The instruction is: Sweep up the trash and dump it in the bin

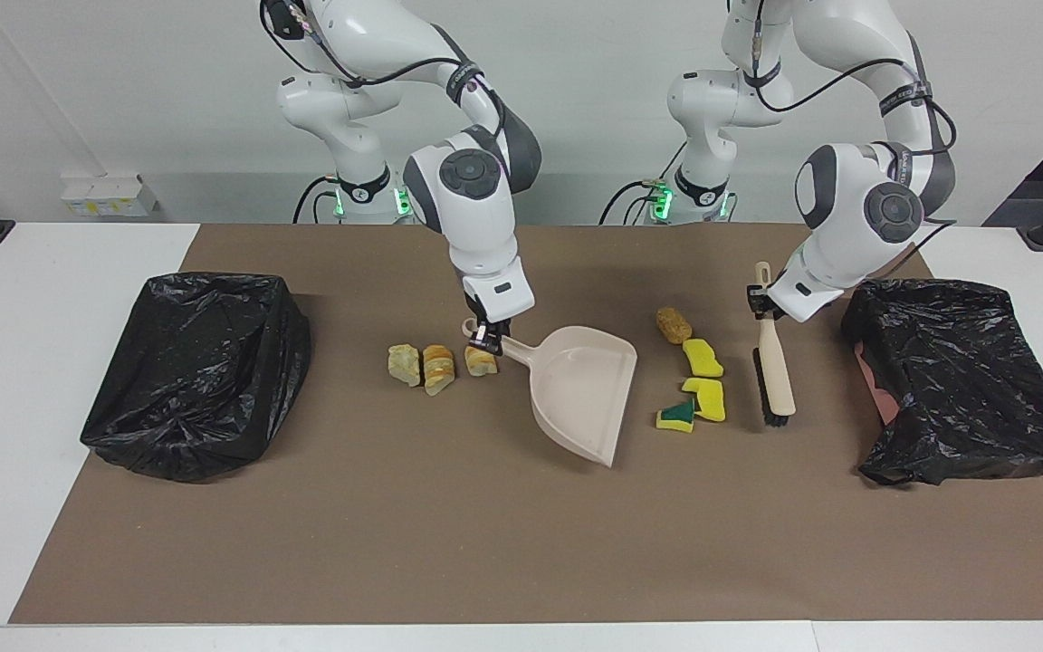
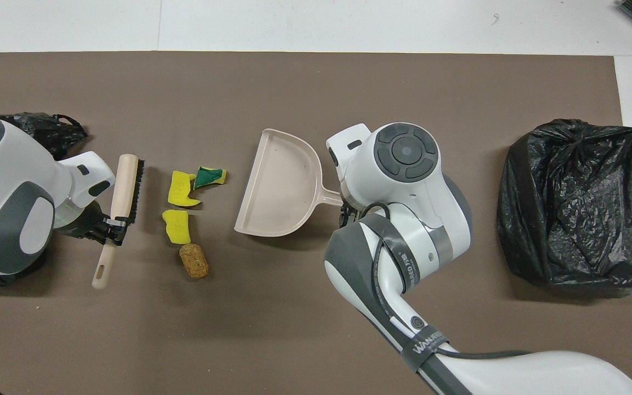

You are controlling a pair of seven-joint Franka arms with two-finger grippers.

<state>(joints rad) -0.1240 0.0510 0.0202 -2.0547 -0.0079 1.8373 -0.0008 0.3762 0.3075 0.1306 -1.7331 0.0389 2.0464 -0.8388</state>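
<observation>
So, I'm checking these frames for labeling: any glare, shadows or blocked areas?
Facing view: even light, soft shadow under the dustpan, faint sheen on the black bags, all trash visible. Overhead view: the right arm hides the bread-like chunks; the sponge pieces show clearly.
</observation>
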